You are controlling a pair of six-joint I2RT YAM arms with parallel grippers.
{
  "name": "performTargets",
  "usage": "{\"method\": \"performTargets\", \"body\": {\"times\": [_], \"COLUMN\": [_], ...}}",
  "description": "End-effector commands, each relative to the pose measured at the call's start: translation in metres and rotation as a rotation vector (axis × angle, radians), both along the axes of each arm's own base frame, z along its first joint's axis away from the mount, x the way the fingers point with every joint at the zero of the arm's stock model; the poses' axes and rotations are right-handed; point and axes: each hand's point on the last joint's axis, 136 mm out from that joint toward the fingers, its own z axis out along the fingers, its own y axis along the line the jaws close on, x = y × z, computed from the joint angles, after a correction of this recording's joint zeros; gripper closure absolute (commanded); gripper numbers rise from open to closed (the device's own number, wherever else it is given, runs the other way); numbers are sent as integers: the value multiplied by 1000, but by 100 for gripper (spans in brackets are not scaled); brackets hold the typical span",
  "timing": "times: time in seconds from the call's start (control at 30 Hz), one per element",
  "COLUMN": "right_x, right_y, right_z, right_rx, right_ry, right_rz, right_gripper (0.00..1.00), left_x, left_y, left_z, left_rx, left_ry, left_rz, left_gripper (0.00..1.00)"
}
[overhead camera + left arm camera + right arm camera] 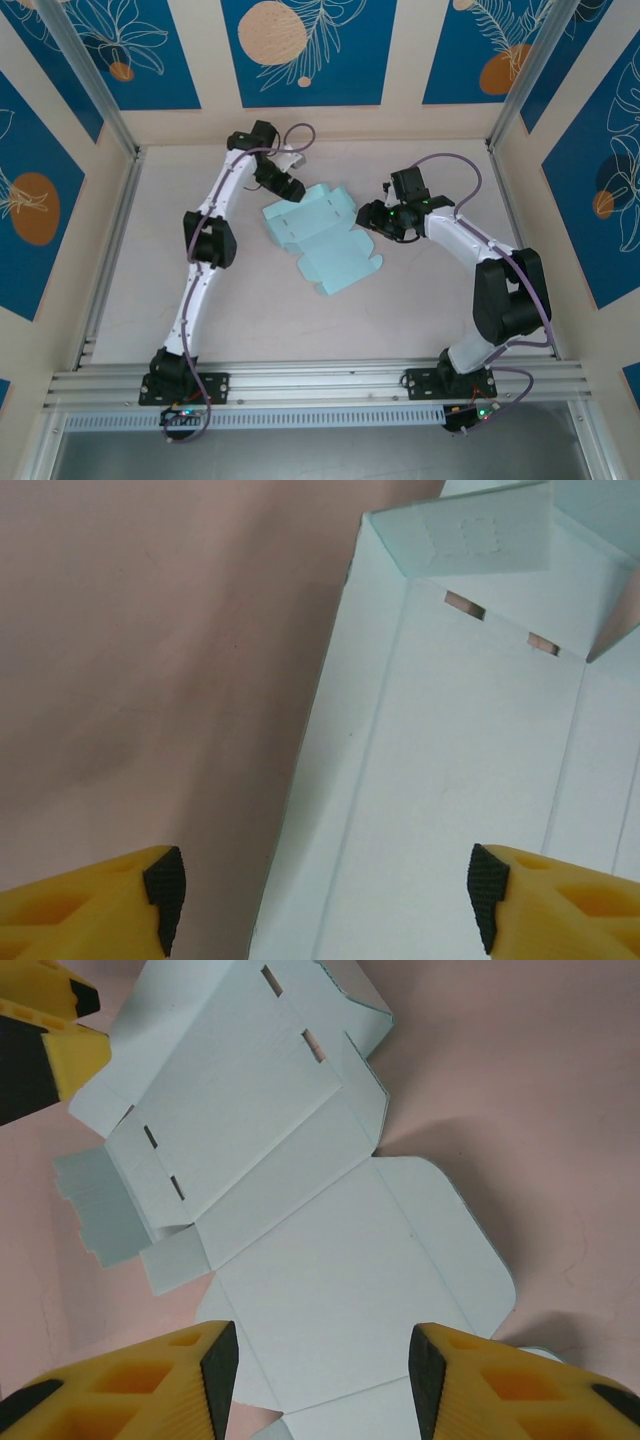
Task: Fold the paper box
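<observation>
light: bright, even | shadows: soft, beside paper box [330,1290] | focus: wrist views slightly soft

I see a pale pink counter [400,320], smooth and plain. One thing lies on it: the box [318,240]. It is a light blue card sheet, spread open, not folded shut. It sits near the middle, a bit toward the far side. Most of it lies flat. A few flaps are bent up. Small slots are cut in it.

place: lab test cell | cue: aluminium rails [320,385], patterned wall panels [308,50]
</observation>
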Motion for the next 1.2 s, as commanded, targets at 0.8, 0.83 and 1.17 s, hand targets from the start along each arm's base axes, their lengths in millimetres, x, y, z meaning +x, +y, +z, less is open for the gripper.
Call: {"method": "performTargets", "body": {"times": [0.8,0.83,1.17], "right_x": [25,25,27], "right_y": [-15,-16,-25], "right_z": [-87,-90,-116], "right_rx": [-5,-9,21], "right_ry": [231,237,312], "right_rz": [-82,-86,-136], "right_gripper": [89,89,91], "left_x": [-17,-18,-27], "left_y": [-16,-16,-29], "left_z": [-13,-12,-3], "left_rx": [2,2,17], "left_ry": [34,37,16], "left_rz": [-82,-82,-121], "left_gripper": [77,72,94]}}
